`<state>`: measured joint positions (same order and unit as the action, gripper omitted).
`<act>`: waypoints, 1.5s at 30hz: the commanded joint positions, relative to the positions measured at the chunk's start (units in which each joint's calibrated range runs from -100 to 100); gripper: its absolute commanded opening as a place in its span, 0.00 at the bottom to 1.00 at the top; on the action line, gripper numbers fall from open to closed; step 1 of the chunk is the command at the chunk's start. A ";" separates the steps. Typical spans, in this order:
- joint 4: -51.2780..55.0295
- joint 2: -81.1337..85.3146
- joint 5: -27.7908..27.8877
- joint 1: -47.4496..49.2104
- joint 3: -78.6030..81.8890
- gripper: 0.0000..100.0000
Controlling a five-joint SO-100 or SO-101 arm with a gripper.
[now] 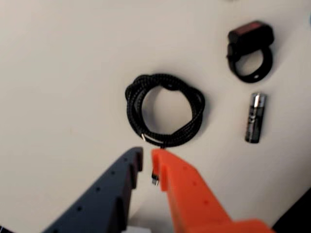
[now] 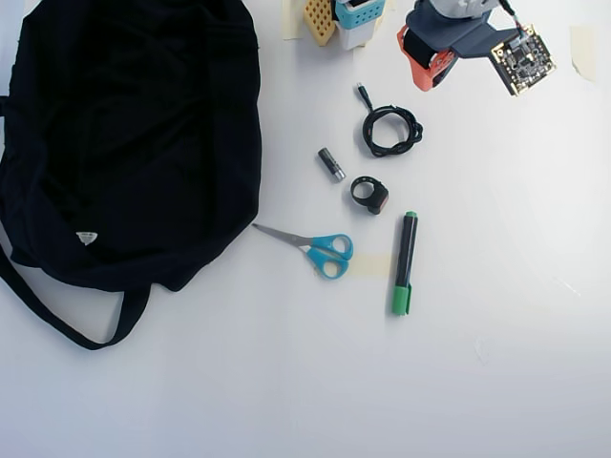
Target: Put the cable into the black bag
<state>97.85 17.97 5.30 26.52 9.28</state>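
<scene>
The cable (image 2: 389, 130) lies flat on the white table (image 2: 496, 334), in the upper middle part of it in the overhead view, coiled as a loose ring with its plug end pointing toward the top edge. The black bag (image 2: 124, 134) fills the upper left corner of the table, well apart from the cable, with its long strap curving down toward the left edge and a small white label on the fabric. The gripper (image 1: 147, 158) hovers just above the near side of the coil in the wrist view; its dark finger and its orange finger stand only narrowly apart, with a thin gap between the tips, and they hold nothing. In the overhead view the arm comes in from the top edge, to the right of the cable. Between the cable and the bag, a small battery (image 2: 331, 164) lies just beside the coil, and a thick black ring gadget (image 2: 368, 194) with a red spot lies a little lower. Further toward the middle of the table lie scissors (image 2: 320, 250) with blue handles, their blades pointing at the bag, and a black marker (image 2: 404, 262) with a green cap. The straight way from the cable to the bag passes near the battery.
</scene>
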 commanded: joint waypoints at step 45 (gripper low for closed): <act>-32.39 -2.95 -3.88 -7.00 36.46 0.31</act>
<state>66.25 16.73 1.49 20.94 46.15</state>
